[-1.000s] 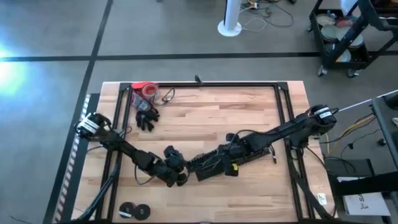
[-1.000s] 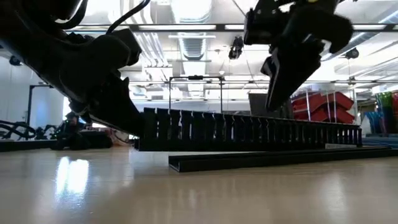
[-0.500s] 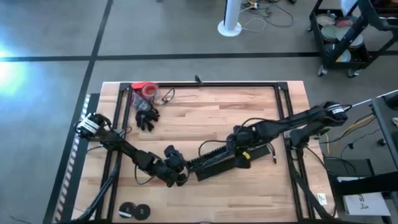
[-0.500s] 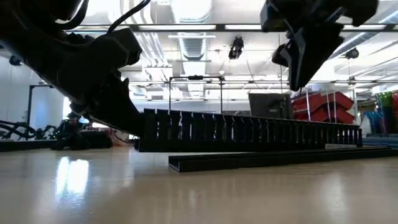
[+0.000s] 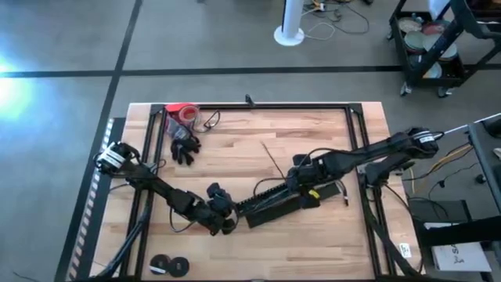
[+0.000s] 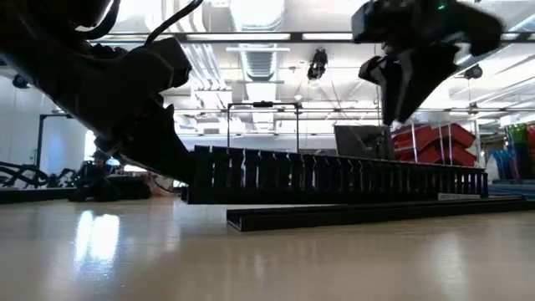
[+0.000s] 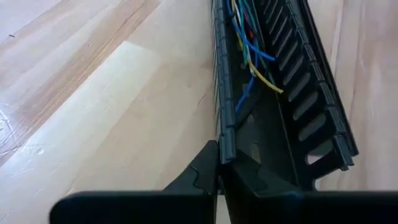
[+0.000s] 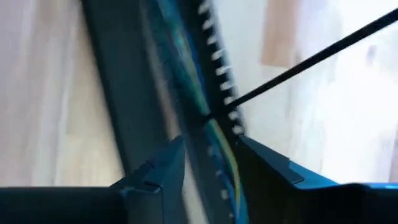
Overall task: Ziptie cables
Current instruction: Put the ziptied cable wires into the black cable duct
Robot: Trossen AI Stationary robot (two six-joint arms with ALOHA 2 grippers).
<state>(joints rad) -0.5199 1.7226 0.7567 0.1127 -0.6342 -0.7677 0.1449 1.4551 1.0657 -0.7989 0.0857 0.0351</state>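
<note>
A long black slotted duct (image 5: 286, 196) lies on the wooden table, beside a flat black strip (image 6: 359, 216). The cables (image 7: 249, 43), yellow, blue, red and green wires, run inside the duct. My left gripper (image 7: 219, 163) is shut on the duct's left end. My right gripper (image 8: 210, 146) hangs above the duct's middle (image 6: 399, 100), its fingers a narrow gap apart over the cables (image 8: 227, 158). A thin black ziptie (image 8: 311, 59) slants away from the bundle just beyond them, toward the far edge (image 5: 272, 155). My left gripper pinches the top edge of one slotted side wall (image 7: 222, 146) at the duct's left end between its two fingers. The fingers slant down from the table's left and lie along the duct. The duct rests on the table. Whether my right gripper touches the cables or the ziptie, I cannot tell.
A black glove (image 5: 185, 147) and a red tape roll (image 5: 182, 112) lie at the far left. Two black rolls (image 5: 168, 266) sit at the near left edge. A black frame rail (image 5: 258, 106) runs round the tabletop.
My right gripper has risen from the duct and gone a little toward the table's right and far edges. The ziptie now shows slanting out from it toward the far edge. The left gripper and the duct have kept still.
</note>
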